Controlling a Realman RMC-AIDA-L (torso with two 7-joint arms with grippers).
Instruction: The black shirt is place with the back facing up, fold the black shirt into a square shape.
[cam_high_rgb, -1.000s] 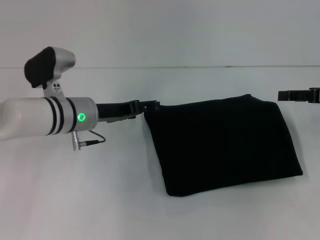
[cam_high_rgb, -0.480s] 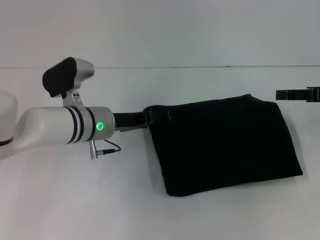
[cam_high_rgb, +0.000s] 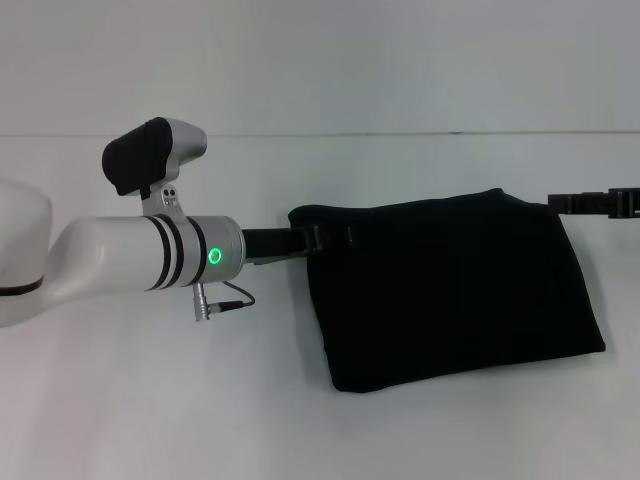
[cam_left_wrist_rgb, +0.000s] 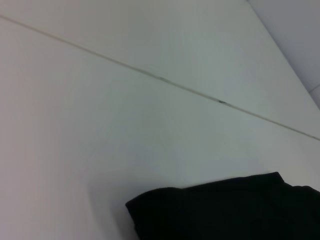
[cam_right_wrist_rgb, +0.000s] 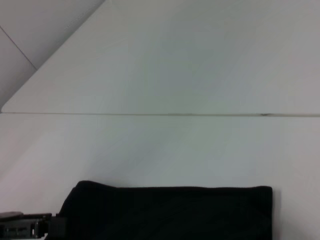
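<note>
The black shirt (cam_high_rgb: 450, 290) lies folded into a rough rectangle on the white table, right of centre in the head view. My left gripper (cam_high_rgb: 328, 238) reaches in from the left and sits over the shirt's far left corner, dark against the dark cloth. My right gripper (cam_high_rgb: 590, 203) comes in from the right edge, its tip level with the shirt's far right corner. The left wrist view shows a corner of the shirt (cam_left_wrist_rgb: 225, 212). The right wrist view shows the shirt's far edge (cam_right_wrist_rgb: 170, 212) and the left gripper (cam_right_wrist_rgb: 25, 225) at the lower left.
The white table (cam_high_rgb: 200, 400) spreads around the shirt, with its far edge (cam_high_rgb: 400, 134) meeting a pale wall. My left arm's white forearm (cam_high_rgb: 130, 265) with a green light stretches over the table's left half.
My left arm has moved right, carrying its gripper from beside the shirt's far left corner to over it. The right gripper has shifted slightly left and down towards the far right corner.
</note>
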